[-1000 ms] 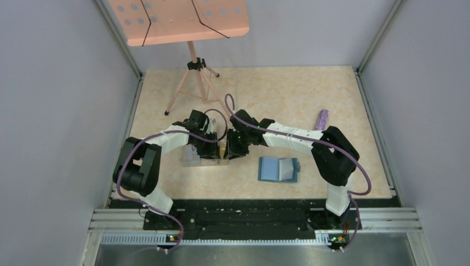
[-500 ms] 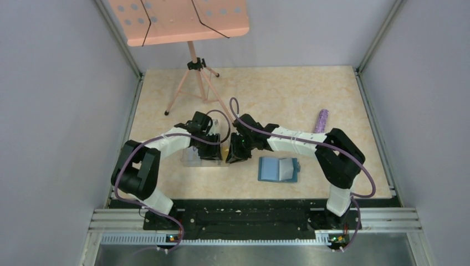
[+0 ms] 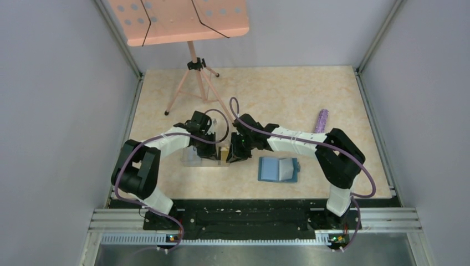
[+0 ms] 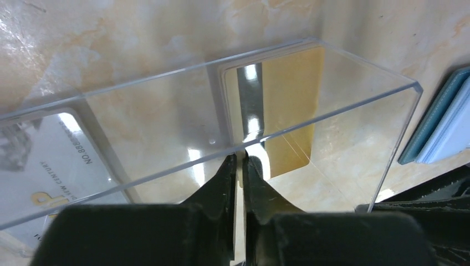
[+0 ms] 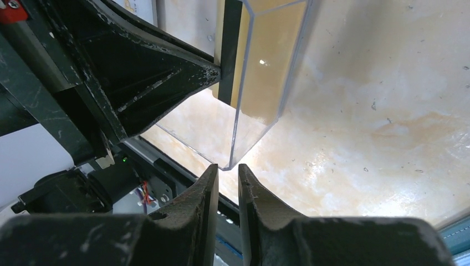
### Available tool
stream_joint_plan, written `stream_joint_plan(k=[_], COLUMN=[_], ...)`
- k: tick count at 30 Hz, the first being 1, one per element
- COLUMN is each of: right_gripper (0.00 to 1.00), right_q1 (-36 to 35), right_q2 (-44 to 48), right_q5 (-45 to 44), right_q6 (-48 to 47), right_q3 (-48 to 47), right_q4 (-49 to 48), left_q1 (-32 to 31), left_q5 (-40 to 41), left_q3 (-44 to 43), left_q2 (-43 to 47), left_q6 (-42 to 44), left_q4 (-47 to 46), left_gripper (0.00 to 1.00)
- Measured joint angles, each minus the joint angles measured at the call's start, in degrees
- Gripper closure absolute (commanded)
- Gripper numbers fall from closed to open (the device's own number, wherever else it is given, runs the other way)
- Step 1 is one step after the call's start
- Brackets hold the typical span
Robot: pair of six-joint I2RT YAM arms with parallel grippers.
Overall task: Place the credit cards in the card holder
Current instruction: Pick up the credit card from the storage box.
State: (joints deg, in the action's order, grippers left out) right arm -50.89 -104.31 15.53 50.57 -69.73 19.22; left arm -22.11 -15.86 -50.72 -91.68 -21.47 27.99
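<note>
Card (image 4: 282, 105), glossy gold, seemingly lies flat in clear box (image 4: 360, 111).

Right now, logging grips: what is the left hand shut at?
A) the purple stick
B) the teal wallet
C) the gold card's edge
C: the left wrist view shows the left hand shut at the gold card's edge, with the wallet lying off to the side.

The left fingers (image 4: 220, 178) are shut at the edge of a gold card (image 4: 289, 105) lying flat inside the clear box.
</note>
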Motion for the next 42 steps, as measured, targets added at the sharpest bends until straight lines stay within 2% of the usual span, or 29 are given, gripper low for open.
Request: stream_joint_plan(k=[17,34,42], right_gripper=[0.83,0.83,0.82], right_q1=[0.00,0.00,0.00], right_q2=[0.00,0.00,0.00], right_q5=[0.37,0.42,0.42], right_q6=[-0.02,-0.02,-0.28], right_q3=[-0.02,-0.02,0.00], right_q4=[-0.15,-0.15,-0.11], left_q1=[-0.52,-1.51,-1.62], left_q5=[0.72,1.22,-2.51], left_q3=[-0.81,-3.13,-4.35], left_q2=[1.33,1.84,4.13], left_q6=[0.81,2.14,1.75], left_q4=[2.25,5.01,5.62], left_gripper=[1.00,0.92,0.83])
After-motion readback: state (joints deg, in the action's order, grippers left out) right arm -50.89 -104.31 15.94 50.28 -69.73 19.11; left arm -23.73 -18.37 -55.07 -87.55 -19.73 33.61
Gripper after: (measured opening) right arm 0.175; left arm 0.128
